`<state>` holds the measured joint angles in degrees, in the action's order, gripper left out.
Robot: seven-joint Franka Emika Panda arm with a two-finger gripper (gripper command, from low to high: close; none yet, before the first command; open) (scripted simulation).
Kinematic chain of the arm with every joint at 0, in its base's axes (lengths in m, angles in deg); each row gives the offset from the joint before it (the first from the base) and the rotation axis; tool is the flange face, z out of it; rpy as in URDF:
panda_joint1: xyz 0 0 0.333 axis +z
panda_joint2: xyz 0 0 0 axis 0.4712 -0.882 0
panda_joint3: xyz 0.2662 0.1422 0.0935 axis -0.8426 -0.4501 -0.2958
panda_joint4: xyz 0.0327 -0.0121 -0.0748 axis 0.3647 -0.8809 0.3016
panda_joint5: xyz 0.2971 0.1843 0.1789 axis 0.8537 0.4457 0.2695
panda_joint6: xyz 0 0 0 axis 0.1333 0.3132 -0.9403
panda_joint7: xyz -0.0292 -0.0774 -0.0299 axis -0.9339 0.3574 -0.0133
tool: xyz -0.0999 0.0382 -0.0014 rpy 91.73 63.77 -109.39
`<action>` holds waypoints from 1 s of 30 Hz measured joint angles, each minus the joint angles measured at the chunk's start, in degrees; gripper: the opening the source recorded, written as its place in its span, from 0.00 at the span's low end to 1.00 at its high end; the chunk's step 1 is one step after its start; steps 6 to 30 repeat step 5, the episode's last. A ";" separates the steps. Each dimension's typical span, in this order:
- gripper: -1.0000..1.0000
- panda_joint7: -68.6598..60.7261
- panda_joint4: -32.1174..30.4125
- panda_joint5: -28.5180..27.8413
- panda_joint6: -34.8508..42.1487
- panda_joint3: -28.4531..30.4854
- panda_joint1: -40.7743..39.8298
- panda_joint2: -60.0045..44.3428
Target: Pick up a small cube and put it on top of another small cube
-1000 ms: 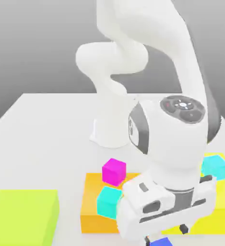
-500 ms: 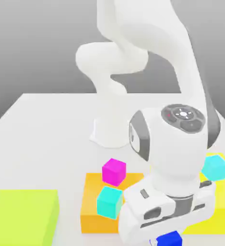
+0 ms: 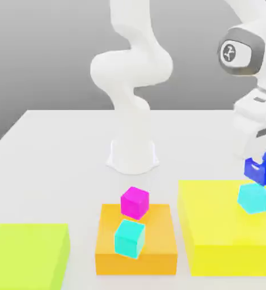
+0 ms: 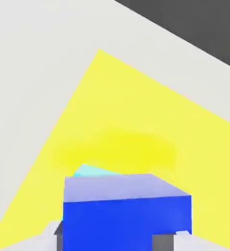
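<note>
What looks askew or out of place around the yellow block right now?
Nothing looks wrong. The blue cube is held in the pincer just above the cyan cube, which sits on the yellow block turned at an angle to the block's edges. Nothing is toppled or spilled.

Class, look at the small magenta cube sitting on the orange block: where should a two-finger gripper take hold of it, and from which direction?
Grip the small magenta cube across two opposite vertical faces, coming straight down from above. It rests flat on the orange block, so its top is open and its sides are parallel. It sits turned relative to the block's edges, so the jaws should probably rotate to match. The turquoise cube stands close in front, so descend vertically.
</note>
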<state>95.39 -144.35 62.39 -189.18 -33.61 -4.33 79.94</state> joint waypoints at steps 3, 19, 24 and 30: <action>1.00 1.46 -1.68 -1.70 -5.99 -0.18 0.04 -4.43; 1.00 1.43 -1.68 -1.66 -6.00 -0.16 -0.12 -4.43; 1.00 1.43 -1.68 -1.66 -6.00 -0.16 -0.12 -4.43; 1.00 1.43 -1.68 -1.66 -6.00 -0.16 -0.12 -4.43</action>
